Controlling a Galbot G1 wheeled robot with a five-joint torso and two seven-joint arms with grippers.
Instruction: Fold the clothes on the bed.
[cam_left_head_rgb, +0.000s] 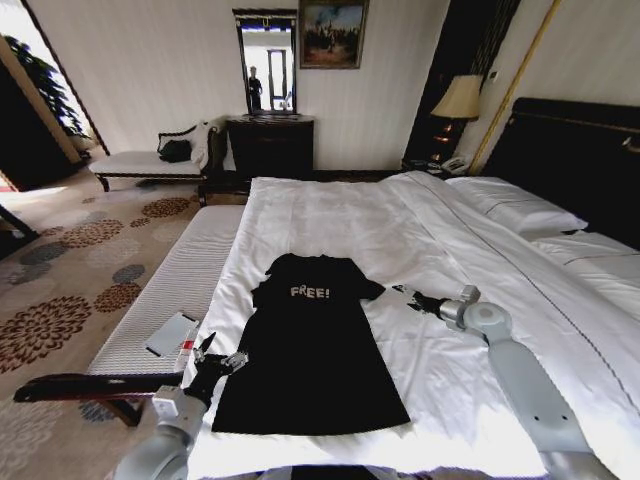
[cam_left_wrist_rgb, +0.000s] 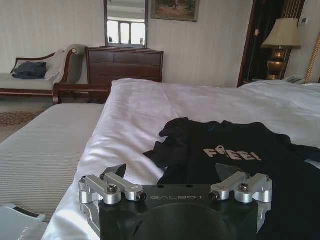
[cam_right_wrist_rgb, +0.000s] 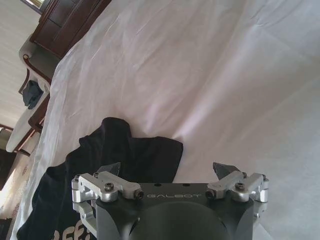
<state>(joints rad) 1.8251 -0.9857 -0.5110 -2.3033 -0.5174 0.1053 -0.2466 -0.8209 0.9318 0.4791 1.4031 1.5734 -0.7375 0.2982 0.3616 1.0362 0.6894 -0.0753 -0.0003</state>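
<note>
**Tee flat, fold barely begun**

Nearest: left gripper (cam_left_head_rgb: 212, 352) by the shirt's left edge, jaws wide, empty. Black "FREE!" T-shirt (cam_left_head_rgb: 310, 360) lies face-up on the white duvet (cam_left_head_rgb: 330, 215) near the bed's (cam_left_head_rgb: 560, 150) foot; left sleeve looks bunched or tucked in, body full length. Right gripper (cam_left_head_rgb: 405, 293) beside the right sleeve, jaws spread, nothing held. Judgement: main folds all remain.
</note>
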